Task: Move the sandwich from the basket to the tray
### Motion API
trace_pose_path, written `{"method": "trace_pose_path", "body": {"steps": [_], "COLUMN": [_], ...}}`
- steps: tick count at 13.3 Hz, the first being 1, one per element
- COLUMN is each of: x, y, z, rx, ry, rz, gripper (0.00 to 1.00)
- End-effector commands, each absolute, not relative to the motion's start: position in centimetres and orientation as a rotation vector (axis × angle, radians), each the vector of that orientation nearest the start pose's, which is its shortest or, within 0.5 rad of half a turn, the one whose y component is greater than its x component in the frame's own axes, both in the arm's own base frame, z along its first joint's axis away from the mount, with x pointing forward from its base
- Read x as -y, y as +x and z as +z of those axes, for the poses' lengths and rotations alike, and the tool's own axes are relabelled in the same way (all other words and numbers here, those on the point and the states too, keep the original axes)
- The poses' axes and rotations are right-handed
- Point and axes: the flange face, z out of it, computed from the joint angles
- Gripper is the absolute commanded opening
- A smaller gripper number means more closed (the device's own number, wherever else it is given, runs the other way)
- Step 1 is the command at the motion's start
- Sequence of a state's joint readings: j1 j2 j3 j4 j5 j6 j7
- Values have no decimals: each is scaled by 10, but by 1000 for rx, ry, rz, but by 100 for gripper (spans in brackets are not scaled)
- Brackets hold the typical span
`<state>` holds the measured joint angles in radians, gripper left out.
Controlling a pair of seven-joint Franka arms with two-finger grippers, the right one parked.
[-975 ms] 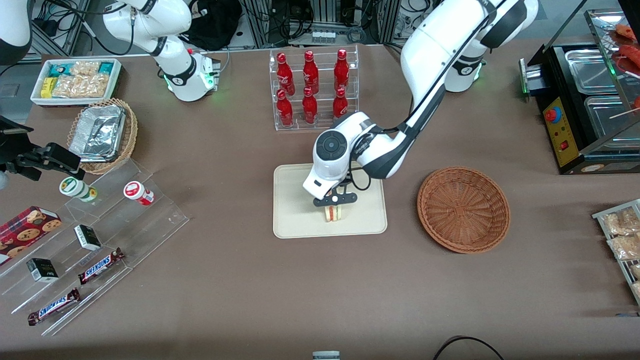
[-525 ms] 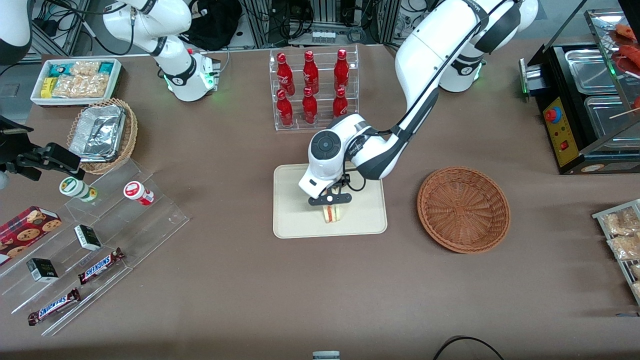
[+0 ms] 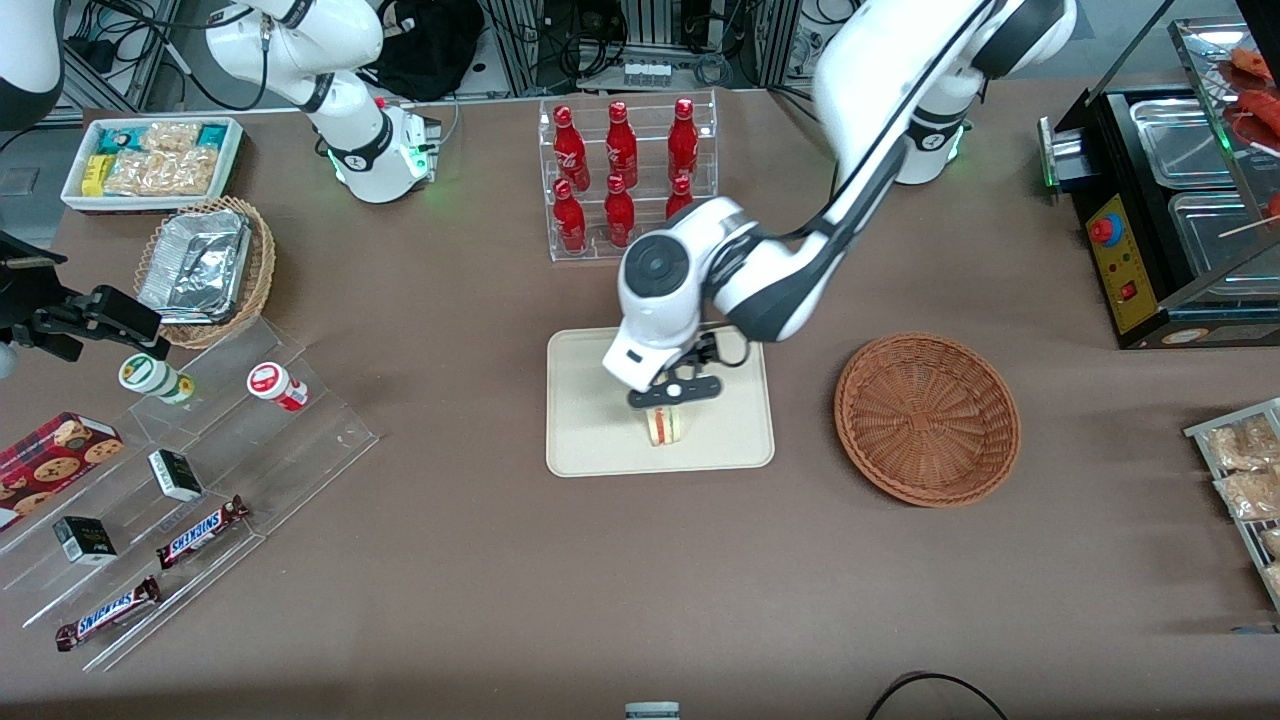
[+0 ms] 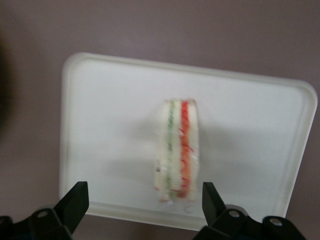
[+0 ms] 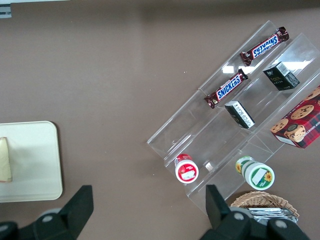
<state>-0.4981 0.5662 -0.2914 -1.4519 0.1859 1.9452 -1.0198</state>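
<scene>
The sandwich point(image 3: 664, 426) stands on its edge on the cream tray point(image 3: 590, 400), its red and green layers facing up. My left gripper point(image 3: 672, 394) hangs just above it, open and empty. In the left wrist view the sandwich point(image 4: 177, 150) sits on the tray point(image 4: 110, 125), below my gripper point(image 4: 144, 190), with the two black fingers spread wide and clear of it. The reddish-brown basket point(image 3: 927, 417) lies empty beside the tray, toward the working arm's end of the table. The right wrist view shows the tray's end point(image 5: 35, 160) and a bit of the sandwich point(image 5: 5, 160).
A clear rack of red bottles point(image 3: 625, 175) stands just past the tray, farther from the front camera. A stepped acrylic shelf with snacks point(image 3: 180, 470), a tan basket with foil containers point(image 3: 205, 270) and a white bin point(image 3: 150, 160) lie toward the parked arm's end. A food warmer point(image 3: 1180, 200) stands at the working arm's end.
My gripper has risen off the sandwich and the arm has lifted. The sandwich stays where it was on the tray.
</scene>
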Motion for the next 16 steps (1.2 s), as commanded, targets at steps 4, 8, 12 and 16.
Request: {"method": "trace_pose_path", "body": {"steps": [4,8,12,16], "x": [344,239,135,76], "y": [546,548,540,507], "z": [500,553,611,647], "rx": [587,486,385,153], "ry": [-2992,-2918,-2963,-3030], "rz": [-20,98,149,196], "gripper": [100,100,100,100]}}
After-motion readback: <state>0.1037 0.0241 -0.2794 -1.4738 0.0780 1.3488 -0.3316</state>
